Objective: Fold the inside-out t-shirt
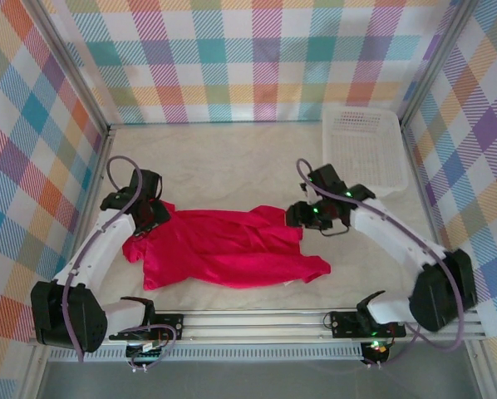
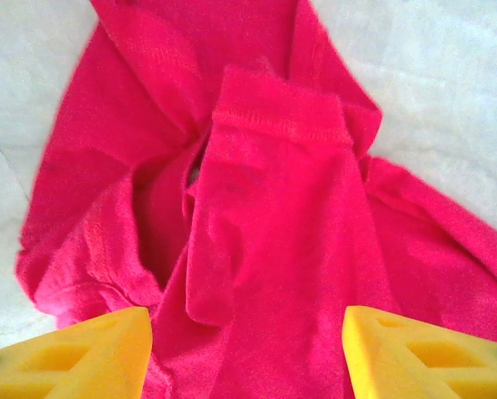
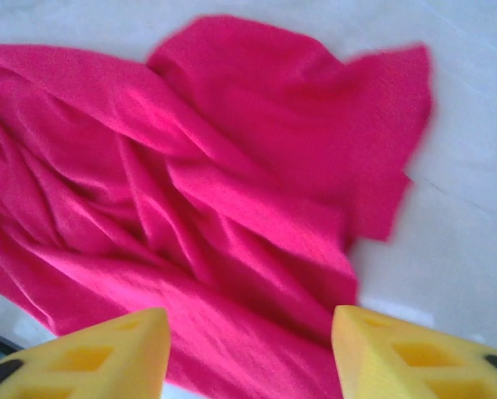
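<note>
While your left gripper point(image 2: 248, 359) stands with its yellow fingers point(image 2: 74, 357) spread apart, nothing is pinched between them. The inside-out t-shirt point(image 2: 273, 233) lies loose under the tips, and a stitched hem point(image 2: 278, 120) is folded over just ahead of them.

Your right gripper point(image 3: 248, 349) is released as well. Its fingers are parted over rumpled red cloth, and none of the folds are caught between them.

From above, you can see the left gripper point(image 1: 153, 218) at the shirt's left end and the right gripper point(image 1: 301, 214) at its far right corner, both raised above the fabric. The t-shirt point(image 1: 223, 248) lies between them, spread left to right across the near middle of the pale table point(image 1: 223, 162). It is creased and uneven, and one flap reaches toward the near right.

A white lattice basket point(image 1: 363, 150) sits in the far right corner, well apart from the shirt. Plaid walls point(image 1: 257, 58) close in the table on three sides.
</note>
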`<act>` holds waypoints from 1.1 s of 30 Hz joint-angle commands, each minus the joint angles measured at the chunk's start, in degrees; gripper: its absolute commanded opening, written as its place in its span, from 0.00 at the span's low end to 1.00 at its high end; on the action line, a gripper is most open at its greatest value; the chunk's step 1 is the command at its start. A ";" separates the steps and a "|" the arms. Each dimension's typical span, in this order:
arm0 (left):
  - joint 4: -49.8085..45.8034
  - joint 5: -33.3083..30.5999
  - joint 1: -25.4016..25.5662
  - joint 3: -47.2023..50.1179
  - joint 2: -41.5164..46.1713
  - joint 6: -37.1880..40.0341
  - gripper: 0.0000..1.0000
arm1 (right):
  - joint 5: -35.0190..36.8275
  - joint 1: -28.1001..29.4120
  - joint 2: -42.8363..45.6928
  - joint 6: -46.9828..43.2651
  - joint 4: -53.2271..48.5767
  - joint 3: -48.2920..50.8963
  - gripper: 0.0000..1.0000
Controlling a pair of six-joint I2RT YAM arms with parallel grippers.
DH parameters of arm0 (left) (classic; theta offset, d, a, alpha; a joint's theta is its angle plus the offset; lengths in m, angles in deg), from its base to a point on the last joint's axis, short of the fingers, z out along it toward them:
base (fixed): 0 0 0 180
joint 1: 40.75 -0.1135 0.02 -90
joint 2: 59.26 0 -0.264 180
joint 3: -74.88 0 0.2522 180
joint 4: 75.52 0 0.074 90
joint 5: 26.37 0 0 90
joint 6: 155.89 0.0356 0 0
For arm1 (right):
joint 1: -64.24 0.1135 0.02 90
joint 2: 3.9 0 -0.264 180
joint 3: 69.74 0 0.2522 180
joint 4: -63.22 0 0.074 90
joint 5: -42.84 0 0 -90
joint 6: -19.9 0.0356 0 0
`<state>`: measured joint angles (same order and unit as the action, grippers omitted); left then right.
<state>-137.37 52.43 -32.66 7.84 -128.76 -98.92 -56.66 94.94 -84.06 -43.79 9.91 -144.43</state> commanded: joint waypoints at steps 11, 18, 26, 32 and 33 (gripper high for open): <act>16.98 9.09 -0.27 10.11 -13.86 -5.22 0.58 | -4.04 5.49 -38.39 5.22 3.69 -21.77 0.39; 15.71 8.37 6.60 -14.94 -38.75 -4.24 0.54 | 8.25 -1.25 -32.86 9.37 1.96 -11.02 0.34; 0.32 1.29 11.11 -54.29 -53.73 5.48 0.56 | 3.35 12.02 -12.90 18.17 10.76 5.16 0.40; 0.28 1.83 9.77 -46.27 -46.36 7.48 0.58 | 9.09 11.56 -12.10 12.72 9.52 -0.53 0.49; 1.67 2.68 9.57 -43.06 -45.15 7.30 0.58 | 8.38 10.26 -14.33 11.49 9.66 -2.18 0.49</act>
<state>-132.70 55.29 -22.10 -40.92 -177.50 -93.55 -51.02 108.41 -95.69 -29.43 18.68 -143.27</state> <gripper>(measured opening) 0.579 0.489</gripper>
